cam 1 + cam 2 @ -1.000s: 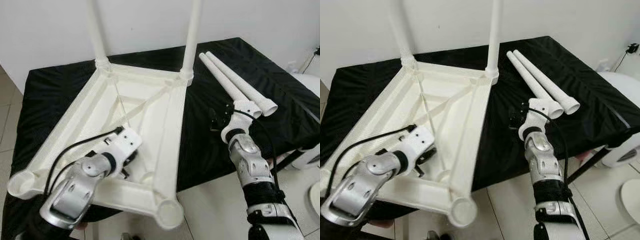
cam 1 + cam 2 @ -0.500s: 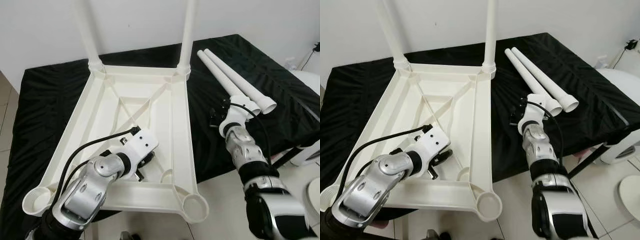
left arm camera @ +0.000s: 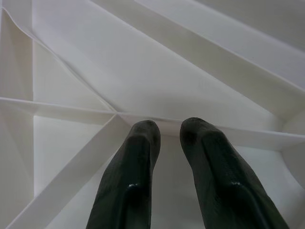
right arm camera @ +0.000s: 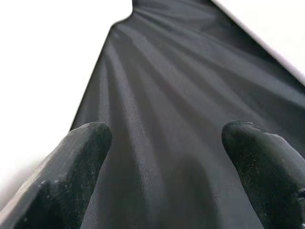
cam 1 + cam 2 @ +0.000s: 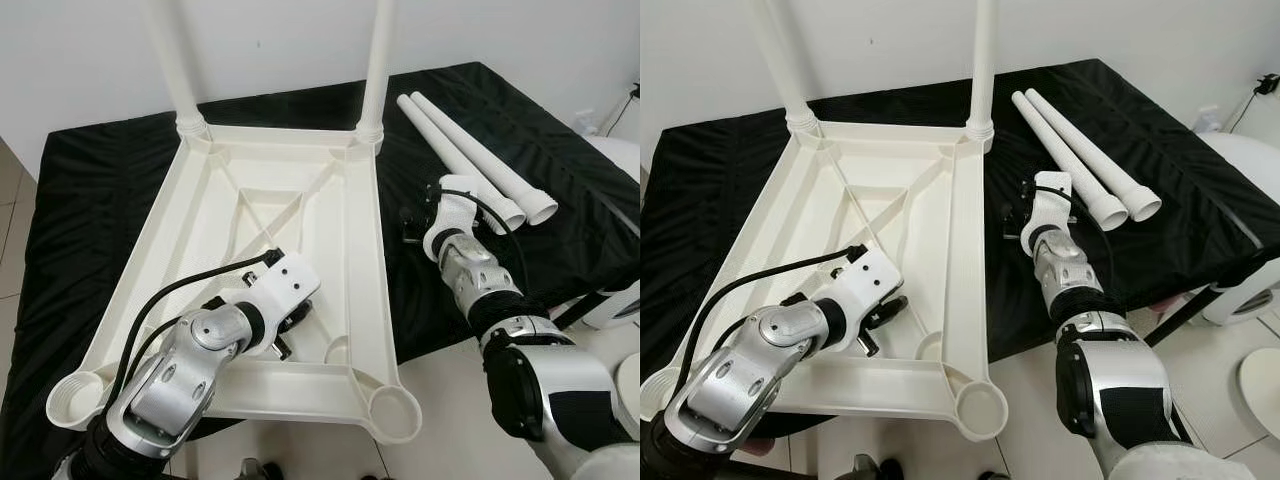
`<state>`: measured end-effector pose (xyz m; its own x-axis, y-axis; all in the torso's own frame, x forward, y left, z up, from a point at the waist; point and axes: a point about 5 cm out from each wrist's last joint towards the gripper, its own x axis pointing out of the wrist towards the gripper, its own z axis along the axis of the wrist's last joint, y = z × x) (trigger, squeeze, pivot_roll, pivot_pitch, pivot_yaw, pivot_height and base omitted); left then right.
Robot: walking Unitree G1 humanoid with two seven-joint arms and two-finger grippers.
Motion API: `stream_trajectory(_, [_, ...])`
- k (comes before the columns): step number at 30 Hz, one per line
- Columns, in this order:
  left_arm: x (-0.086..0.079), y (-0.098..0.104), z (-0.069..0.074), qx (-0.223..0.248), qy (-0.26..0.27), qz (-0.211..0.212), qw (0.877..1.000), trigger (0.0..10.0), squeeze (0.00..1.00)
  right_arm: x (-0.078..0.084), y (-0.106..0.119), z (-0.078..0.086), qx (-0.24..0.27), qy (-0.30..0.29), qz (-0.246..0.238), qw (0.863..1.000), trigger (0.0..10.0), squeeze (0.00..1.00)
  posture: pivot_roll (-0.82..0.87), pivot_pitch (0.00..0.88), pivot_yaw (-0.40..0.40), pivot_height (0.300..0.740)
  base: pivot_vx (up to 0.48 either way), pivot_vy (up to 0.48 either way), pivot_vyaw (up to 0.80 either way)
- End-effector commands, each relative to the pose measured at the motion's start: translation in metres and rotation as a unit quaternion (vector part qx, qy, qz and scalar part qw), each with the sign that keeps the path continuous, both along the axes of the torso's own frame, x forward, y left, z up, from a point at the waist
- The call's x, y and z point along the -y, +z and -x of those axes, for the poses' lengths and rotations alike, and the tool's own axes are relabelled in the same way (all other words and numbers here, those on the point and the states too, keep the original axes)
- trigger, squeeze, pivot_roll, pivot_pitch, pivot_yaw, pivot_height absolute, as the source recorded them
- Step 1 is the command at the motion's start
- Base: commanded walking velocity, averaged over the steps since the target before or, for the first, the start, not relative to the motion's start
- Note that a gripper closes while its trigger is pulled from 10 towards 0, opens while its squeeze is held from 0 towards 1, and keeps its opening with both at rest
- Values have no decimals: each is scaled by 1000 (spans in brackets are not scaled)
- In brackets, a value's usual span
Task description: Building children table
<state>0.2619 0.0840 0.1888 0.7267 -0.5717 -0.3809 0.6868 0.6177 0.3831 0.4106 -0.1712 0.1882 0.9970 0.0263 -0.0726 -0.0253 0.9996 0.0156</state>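
White tabletop lies upside down on the black cloth, two legs standing in its far corners. Two loose legs lie beside my right gripper, fingers wide over cloth. My left gripper, nearly closed, holding nothing, sits inside the ribbed underside.

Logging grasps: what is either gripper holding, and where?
Nothing. Left gripper, nearly closed, rests inside the upturned tabletop; right gripper hangs open above the black cloth.
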Motion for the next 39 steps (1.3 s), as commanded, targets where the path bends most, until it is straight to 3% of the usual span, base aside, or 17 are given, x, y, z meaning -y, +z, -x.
stream_trajectory(1, [2,1,3,-3,-5,0,1000,10000,0,-5,-2,-1,-8,9,-3,1000,10000,0,-29,202,34,740,0,0,0])
stream_trajectory(12, [-2,8,4,6,4,3,1000,10000,0,-32,0,-3,-18,79,13,997,10000,0,-22,211,25,740,0,0,0])
stream_trajectory(16, [-3,11,5,7,10,10,1000,10000,0,-51,0,-2,-15,135,20,991,10000,0,-12,217,7,740,0,0,0])
stream_trajectory(21, [-3,11,6,7,13,11,1000,10000,0,-57,0,-2,-13,156,21,987,10000,0,-6,220,-1,740,0,0,0])
stream_trajectory(29, [-6,14,8,8,23,16,1000,10000,0,-86,8,1,12,235,14,972,10000,0,-1,222,-7,740,0,0,0])
stream_trajectory(39, [-9,19,8,10,27,18,999,10000,0,-116,28,2,51,256,-19,965,10000,0,1,223,-4,740,0,0,0])
